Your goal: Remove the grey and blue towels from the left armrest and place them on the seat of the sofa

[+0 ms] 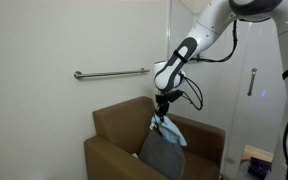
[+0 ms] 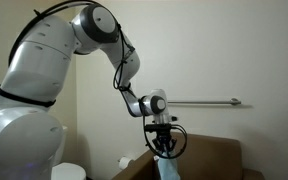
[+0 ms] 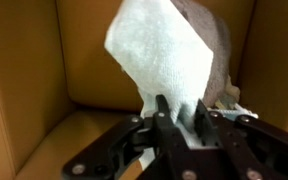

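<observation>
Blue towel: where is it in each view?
In an exterior view: blue towel hangs at centre, under the gripper.
In an exterior view: bottom centre, under the gripper.
Wrist view: top centre, clamped in the gripper.
Shared landmark: brown sofa.

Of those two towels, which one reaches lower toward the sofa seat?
The grey towel: its dark cloth extends below the light blue towel, which bunches directly under the end effector.
</observation>
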Action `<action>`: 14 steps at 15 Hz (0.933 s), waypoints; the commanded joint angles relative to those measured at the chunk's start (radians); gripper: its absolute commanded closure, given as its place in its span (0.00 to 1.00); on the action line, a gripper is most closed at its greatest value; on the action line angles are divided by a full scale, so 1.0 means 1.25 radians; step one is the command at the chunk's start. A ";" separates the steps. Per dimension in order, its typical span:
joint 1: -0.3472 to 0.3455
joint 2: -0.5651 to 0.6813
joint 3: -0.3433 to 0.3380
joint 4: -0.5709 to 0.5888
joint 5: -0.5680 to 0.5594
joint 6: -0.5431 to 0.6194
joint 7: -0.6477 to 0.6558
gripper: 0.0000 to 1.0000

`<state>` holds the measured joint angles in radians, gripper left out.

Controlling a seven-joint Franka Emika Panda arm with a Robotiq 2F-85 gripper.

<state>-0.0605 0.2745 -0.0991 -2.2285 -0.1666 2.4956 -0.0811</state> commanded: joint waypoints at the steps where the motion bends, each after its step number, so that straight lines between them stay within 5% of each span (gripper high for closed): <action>1: 0.001 0.009 0.010 0.014 0.010 0.002 0.017 0.42; 7: 0.001 0.008 0.022 0.007 0.019 0.005 0.011 0.03; 14: -0.007 0.003 0.067 0.001 0.081 -0.092 -0.077 0.00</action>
<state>-0.0599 0.2890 -0.0417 -2.2169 -0.1143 2.4423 -0.1130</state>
